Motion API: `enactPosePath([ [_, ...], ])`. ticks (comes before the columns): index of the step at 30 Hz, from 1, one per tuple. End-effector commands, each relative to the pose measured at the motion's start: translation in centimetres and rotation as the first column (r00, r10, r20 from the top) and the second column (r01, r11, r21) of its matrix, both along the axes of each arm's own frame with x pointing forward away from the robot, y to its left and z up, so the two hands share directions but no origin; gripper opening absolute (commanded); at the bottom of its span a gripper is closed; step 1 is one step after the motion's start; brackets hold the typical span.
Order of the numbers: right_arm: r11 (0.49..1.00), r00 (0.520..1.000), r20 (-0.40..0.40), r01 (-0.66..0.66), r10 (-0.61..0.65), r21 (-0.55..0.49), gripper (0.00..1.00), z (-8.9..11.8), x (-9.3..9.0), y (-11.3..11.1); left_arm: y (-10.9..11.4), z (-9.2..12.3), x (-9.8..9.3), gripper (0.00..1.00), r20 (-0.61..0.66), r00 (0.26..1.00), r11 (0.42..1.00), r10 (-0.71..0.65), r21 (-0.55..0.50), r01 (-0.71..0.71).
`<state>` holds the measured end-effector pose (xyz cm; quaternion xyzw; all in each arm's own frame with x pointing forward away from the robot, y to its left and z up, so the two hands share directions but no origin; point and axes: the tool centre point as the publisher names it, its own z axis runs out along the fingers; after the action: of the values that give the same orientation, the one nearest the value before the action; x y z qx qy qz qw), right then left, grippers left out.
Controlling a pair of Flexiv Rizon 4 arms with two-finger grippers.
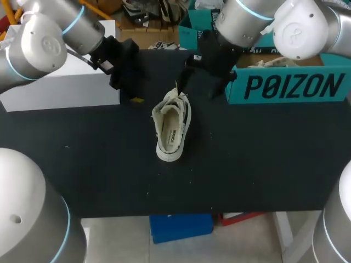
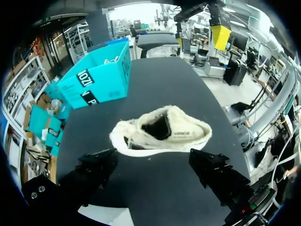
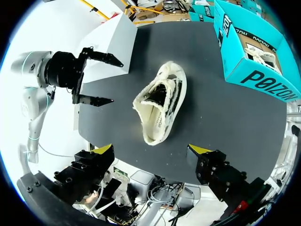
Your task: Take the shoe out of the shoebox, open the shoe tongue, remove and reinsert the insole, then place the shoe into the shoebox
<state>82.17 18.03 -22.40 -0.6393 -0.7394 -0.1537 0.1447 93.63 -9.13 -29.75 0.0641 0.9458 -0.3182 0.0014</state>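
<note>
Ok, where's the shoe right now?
In the head view the shoe lies near the middle of the table, outside the teal shoebox standing to its right.

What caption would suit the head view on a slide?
White shoe on black table, left gripper and right gripper open near it, teal shoebox far right.

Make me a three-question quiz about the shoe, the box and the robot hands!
1. The shoebox is: A red; B teal; C yellow.
2. The shoe lies: A in the shoebox; B in a gripper; C on the table.
3. The left gripper and right gripper are: A both open; B both shut on the shoe; C one shut.
Answers: B, its walls are teal; C, it rests on the black top, outside the box; A, each pair of fingers stands apart, touching nothing.
</note>
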Motion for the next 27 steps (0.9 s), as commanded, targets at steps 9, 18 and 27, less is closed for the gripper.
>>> enactPosePath([
  [9,1.000,1.000,0.000,0.000,0.000,-0.001,1.00,0.0,0.0,0.0,-4.6,-2.5,1.8,0.00,-0.049,0.998,0.998,-0.042,0.037,0.044],
  [18,1.000,1.000,0.000,0.000,0.000,-0.001,1.00,0.0,0.0,0.0,-5.6,-3.2,0.1,0.00,-0.105,0.992,0.996,-0.076,0.029,0.079],
  [27,1.000,1.000,0.000,0.000,0.000,-0.001,1.00,0.0,0.0,0.0,-5.6,-4.1,-1.6,0.00,-0.163,0.984,0.996,-0.077,0.026,0.082],
])
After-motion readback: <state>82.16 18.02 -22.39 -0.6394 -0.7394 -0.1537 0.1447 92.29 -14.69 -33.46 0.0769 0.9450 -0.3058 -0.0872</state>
